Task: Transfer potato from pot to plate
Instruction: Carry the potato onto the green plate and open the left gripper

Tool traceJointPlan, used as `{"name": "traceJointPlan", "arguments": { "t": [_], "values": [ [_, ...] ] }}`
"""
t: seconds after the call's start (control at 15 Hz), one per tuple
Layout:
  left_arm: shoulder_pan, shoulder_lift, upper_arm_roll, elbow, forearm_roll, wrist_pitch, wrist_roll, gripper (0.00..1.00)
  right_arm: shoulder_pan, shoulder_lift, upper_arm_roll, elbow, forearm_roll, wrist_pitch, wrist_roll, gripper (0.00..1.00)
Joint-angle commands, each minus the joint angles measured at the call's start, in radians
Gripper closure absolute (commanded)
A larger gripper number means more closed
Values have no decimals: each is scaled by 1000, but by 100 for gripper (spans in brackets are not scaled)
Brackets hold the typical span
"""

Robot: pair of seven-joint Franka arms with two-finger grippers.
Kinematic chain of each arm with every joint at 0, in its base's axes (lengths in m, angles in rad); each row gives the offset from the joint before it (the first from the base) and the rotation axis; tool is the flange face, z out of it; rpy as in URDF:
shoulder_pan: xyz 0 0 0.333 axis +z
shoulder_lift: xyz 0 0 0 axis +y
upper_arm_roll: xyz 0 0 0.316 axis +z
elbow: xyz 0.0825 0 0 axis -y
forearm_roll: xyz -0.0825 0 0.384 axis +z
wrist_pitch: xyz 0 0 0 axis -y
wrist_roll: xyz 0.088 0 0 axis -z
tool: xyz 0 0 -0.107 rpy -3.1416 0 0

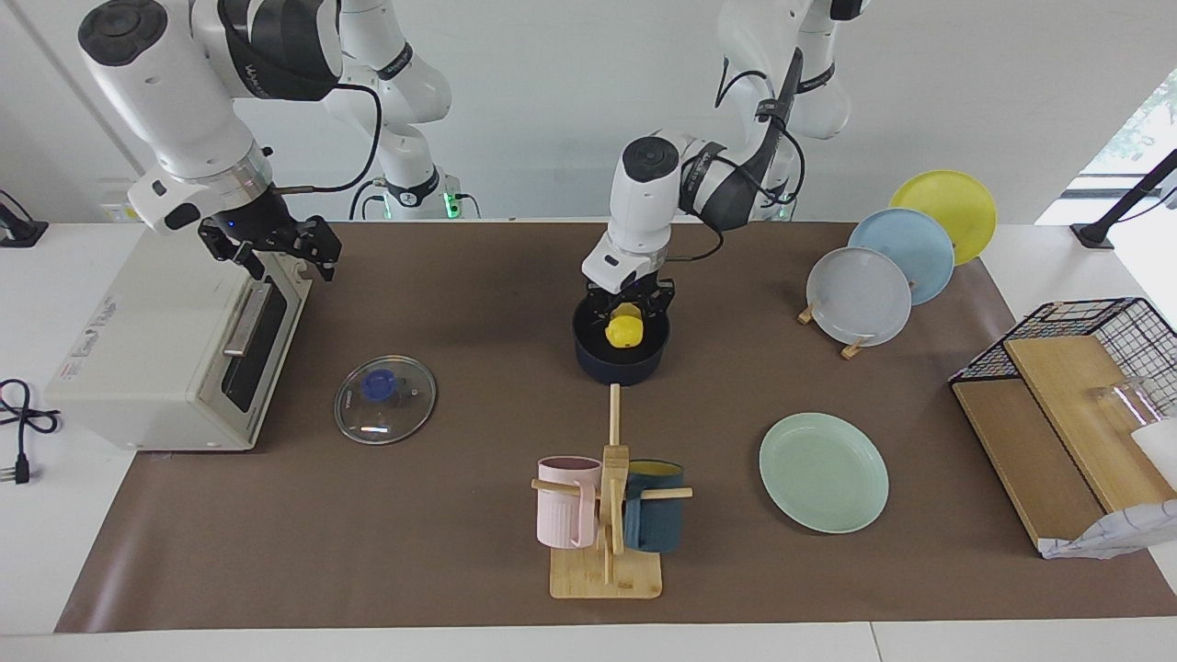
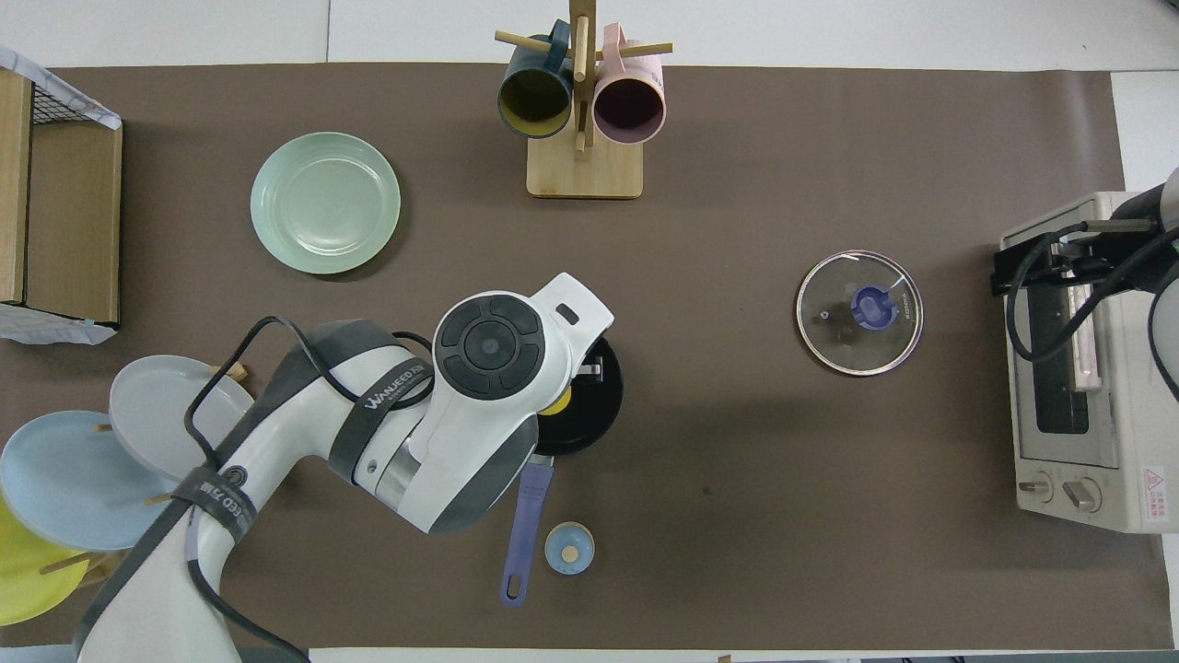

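Potato (image 1: 624,329), seemingly light and hard, is sitting clamped across its middle in our left gripper (image 1: 628,315), and we are lifting it over the pot (image 1: 622,354).

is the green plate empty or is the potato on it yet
Empty: the plate is bare; the potato is over the pot.

I am working in a robotics lab staged as a kitchen: two white arms stand at a tabletop (image 1: 441,303) covered by a brown mat, against bare white walls, with a toaster oven (image 1: 165,349), a mug rack (image 1: 609,515), a plate rack (image 1: 828,317) and loose cables around it.
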State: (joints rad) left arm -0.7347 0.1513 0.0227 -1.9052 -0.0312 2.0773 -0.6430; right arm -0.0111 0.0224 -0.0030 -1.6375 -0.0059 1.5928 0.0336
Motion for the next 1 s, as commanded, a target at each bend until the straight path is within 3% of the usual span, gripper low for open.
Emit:
{"name": "traceJointPlan", "arguments": {
  "t": [0.0,0.27,0.47,0.67,0.93],
  "values": [
    [69,-32,-3,78,4,-123,55,100,-15,-22,11,-27,15,18,14,0],
    [260,25,2,286,-82,-255,235,100,-16,-21,11,-25,15,19,14,0],
    [414,60,-1,319,-82,-240,401,100,-16,-21,11,-24,15,19,14,0],
    [501,148,0,344,-73,-163,563,100,-15,-19,11,-22,15,19,14,0],
    [546,298,2,336,-6,24,594,100,-6,-22,12,-21,14,19,17,0]
  ]
}}
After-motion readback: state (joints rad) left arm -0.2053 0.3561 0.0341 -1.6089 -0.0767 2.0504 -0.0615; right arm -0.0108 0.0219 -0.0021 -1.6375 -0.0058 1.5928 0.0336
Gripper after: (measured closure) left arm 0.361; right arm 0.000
